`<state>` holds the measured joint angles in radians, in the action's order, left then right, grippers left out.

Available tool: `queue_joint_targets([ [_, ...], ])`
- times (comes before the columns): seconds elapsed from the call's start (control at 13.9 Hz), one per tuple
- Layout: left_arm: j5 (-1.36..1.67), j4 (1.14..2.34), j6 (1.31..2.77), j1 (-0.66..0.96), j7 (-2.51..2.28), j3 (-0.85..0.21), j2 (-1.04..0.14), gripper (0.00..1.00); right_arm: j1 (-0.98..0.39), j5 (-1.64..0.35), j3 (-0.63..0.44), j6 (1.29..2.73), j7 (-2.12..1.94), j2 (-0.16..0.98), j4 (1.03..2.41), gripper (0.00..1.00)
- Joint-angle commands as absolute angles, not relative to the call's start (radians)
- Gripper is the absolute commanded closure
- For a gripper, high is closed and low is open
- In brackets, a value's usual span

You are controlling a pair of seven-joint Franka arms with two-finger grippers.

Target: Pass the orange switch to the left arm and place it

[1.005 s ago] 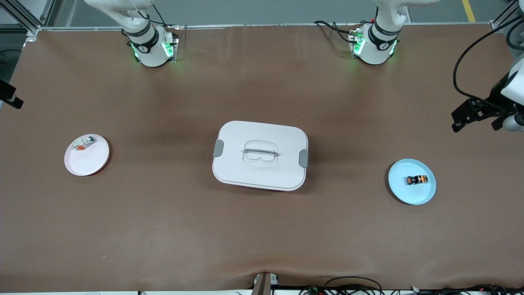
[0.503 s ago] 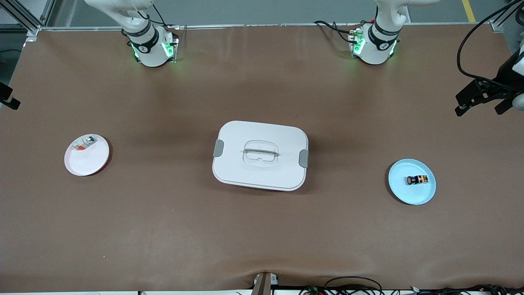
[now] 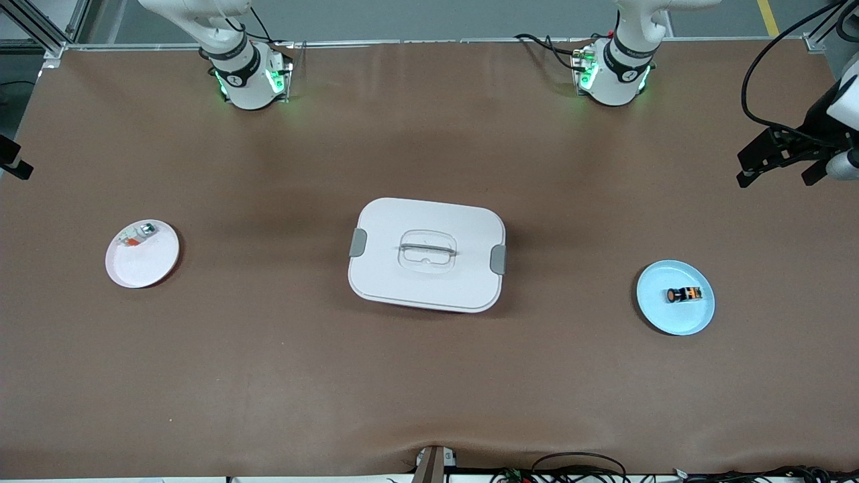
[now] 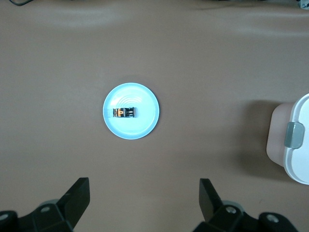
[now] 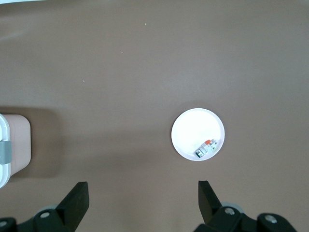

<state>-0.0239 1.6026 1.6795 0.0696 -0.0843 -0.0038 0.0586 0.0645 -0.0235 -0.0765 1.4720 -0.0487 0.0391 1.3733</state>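
The black and orange battery (image 3: 683,294) lies on its side on a light blue plate (image 3: 678,318) at the left arm's end of the table. The white box (image 3: 429,255) with grey clips stands at the table's middle. My left gripper (image 3: 780,166) hangs open and empty over the table edge at that end. In the left wrist view its gripper (image 4: 143,193) is well apart from the battery (image 4: 124,112) and its plate (image 4: 140,128). My right gripper (image 5: 142,195) is open and empty, high over the right arm's end; only a black piece of it (image 3: 12,159) shows in the front view.
A white plate (image 3: 144,268) at the right arm's end holds a small white part (image 3: 137,235) with red and green bits, also seen on that plate (image 5: 193,125) in the right wrist view. Box edges (image 4: 294,140) (image 5: 7,150) show in both wrist views.
The left gripper has moved toward the bases' side of the table, then slightly inward. The right gripper's visible piece shifted a little. Nothing on the table moved.
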Motion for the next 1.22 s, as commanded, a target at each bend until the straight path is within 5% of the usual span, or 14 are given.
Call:
queue_joint_targets([
  [0.0,-0.014,1.569,1.651,0.072,-0.094,-0.005,0.055,0.00,0.072,-0.023,-0.069,1.479,-0.037,0.029,1.387,0.00],
  [1.15,-0.014,1.568,1.506,0.069,-0.087,-0.005,0.028,0.00,0.071,-0.023,-0.069,1.480,-0.037,0.031,1.387,0.00],
])
